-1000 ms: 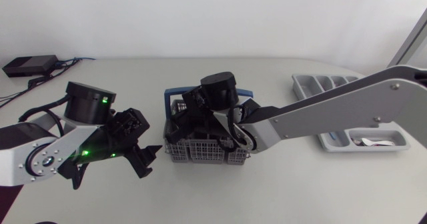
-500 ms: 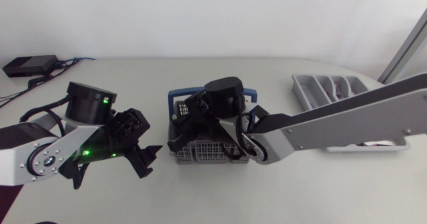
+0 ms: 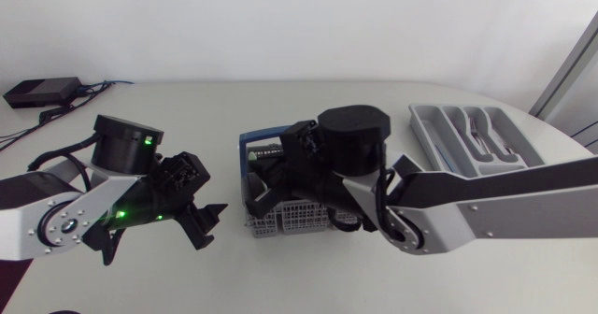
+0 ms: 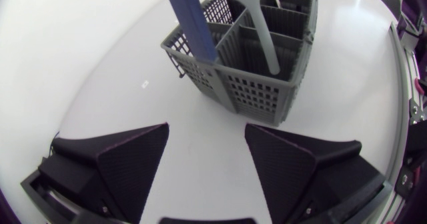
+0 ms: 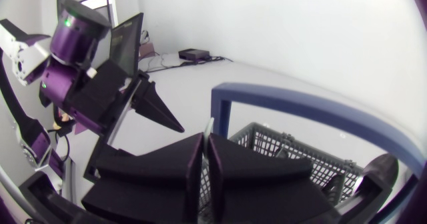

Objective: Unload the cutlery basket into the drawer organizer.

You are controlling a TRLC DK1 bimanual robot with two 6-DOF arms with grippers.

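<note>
Vs 1 s ago: the right arm has swung so its forearm now crosses lower and nearer in the head view. Its black wrist joint looks bigger and sits further right. The drawer organizer (image 3: 425, 125) was mostly covered before and is now in sight except for its near part, with cutlery (image 3: 491, 136) in its compartments. The cutlery basket (image 3: 294, 219) has shifted slightly right. The left arm is unchanged.

The basket sits mid-bench (image 3: 280, 277), upright, with its long axis roughly left-right in the head view. Its blue handle (image 5: 300, 104) arches over the top. The organizer is at the far right of the bench, well apart from the basket. Its long compartments run diagonally, from far-left to near-right.

The right gripper (image 5: 203, 139) is over the basket's left end, just inside the handle arch. Its jaws are almost together, with a thin pale strip (image 5: 206, 177) pinched between them, touched from both sides. It looks like a cutlery handle; the type is unclear.

The left wrist view shows a grey utensil (image 4: 263, 34) standing steeply in a basket compartment. It is tipped, with its lower end down in the cell. Whether it is the same piece the right jaws hold, cannot tell.

The left gripper (image 4: 206, 127) is low over the bench, just left of the basket and pointing at it. Its jaws are wide apart with nothing between them, not touching the basket.
</note>
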